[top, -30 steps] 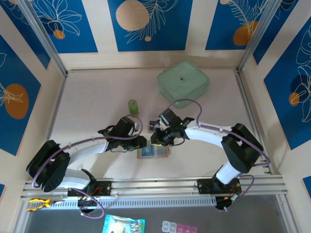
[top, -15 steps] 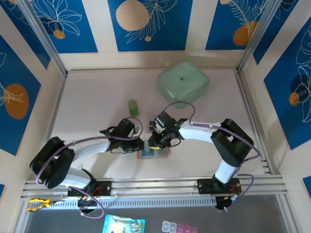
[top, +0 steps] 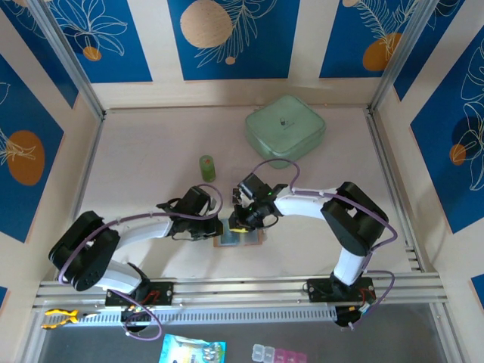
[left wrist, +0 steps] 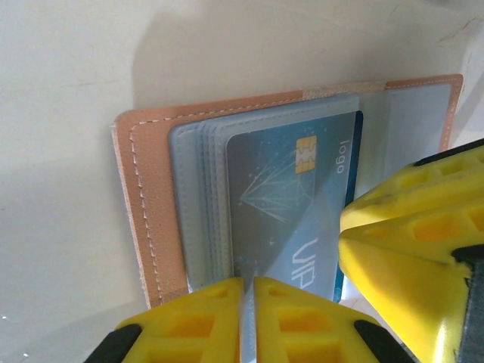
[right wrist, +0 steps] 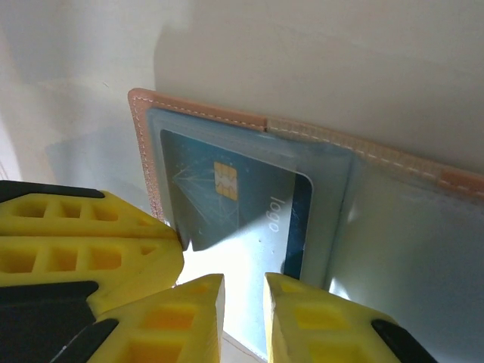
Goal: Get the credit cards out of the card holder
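nothing is out yet: the card holder point(top: 240, 237) lies open at lower centre of the surface point(top: 151, 174), a blue credit card point(left wrist: 291, 204) inside, left gripper point(left wrist: 248, 318) slightly open over the holder's edge, right gripper point(right wrist: 243, 318) narrow, grip unclear.

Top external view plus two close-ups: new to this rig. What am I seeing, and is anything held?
The top view looks down on two white robot arms meeting over the open card holder on the table; a green box and small green cylinder sit farther back. The close-ups come from wrist cameras; the yellow blocks are gripper fingers. A blue credit card lies in the holder's clear sleeve. The left gripper is slightly open over the holder's edge; the right gripper has a narrow gap over a sleeve. Whether either pinches anything is unclear.
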Robot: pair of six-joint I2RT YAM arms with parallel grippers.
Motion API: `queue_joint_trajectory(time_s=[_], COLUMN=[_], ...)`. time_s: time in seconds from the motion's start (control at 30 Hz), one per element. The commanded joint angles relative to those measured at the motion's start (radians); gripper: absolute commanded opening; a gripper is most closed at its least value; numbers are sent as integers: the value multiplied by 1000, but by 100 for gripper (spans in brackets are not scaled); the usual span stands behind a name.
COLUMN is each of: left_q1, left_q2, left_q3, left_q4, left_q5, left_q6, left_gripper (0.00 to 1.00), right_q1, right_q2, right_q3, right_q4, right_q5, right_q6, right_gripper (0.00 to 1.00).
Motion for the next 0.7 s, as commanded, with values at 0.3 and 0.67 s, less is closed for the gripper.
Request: queue_joint_trajectory(time_s=[0.3,0.67], left_q1=[12,12], left_q2=[15,9], left_q3=[-9,-7], left_q4=[-19,-20], left_q5=[-16,-15], left_q6=[29,28], left_gripper=[12,12], right_q1=[12,20], right_q2=[15,22], right_q3=[38,34], right_q4=[-73,-61], right_q5=[42,39], right_q6=[-40,-32], right_gripper=[24,24])
